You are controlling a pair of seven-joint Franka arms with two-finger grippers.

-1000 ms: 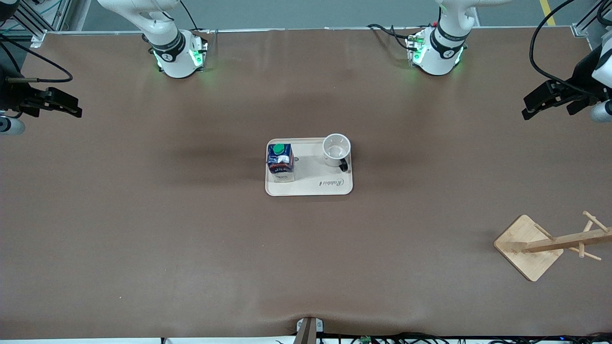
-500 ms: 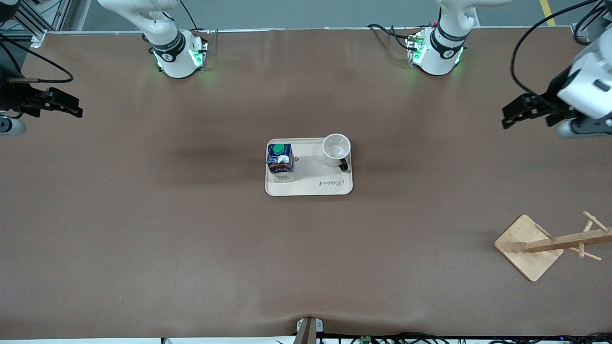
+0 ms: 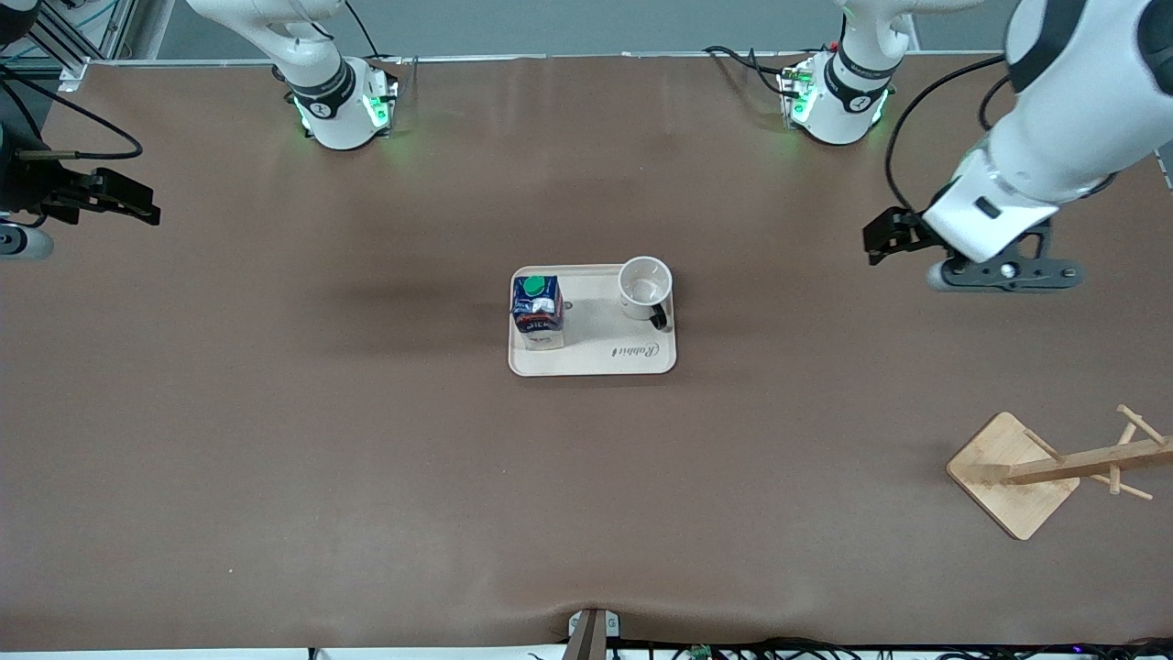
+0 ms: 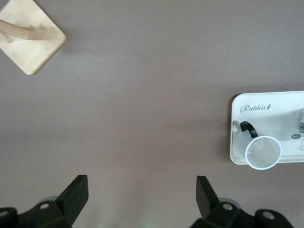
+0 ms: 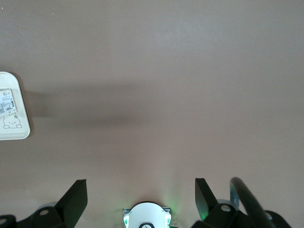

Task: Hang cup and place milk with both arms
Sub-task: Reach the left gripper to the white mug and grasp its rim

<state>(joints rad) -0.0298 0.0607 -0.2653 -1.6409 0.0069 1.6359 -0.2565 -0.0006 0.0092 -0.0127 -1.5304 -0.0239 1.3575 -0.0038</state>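
The cup (image 3: 644, 286), white with a black handle, stands upright on a cream tray (image 3: 596, 365) mid-table. The milk (image 3: 535, 302), a dark blue carton with a green cap, stands on the same tray toward the right arm's end. My left gripper (image 3: 880, 243) is open and empty, in the air over bare table between the tray and the left arm's end. In the left wrist view its fingers (image 4: 73, 194) are wide apart, with the cup (image 4: 263, 152) and tray (image 4: 266, 102) off to one side. My right gripper (image 3: 137, 209) is open and empty, waiting over the right arm's end of the table.
A wooden cup rack (image 3: 1054, 467) on a square base stands near the front camera at the left arm's end; its base shows in the left wrist view (image 4: 31, 42). The right wrist view shows a tray corner (image 5: 14, 130) and another robot arm's base (image 5: 146, 216).
My left arm has swung in from the table's end toward the tray, still open. The right gripper, cup and milk have not moved.
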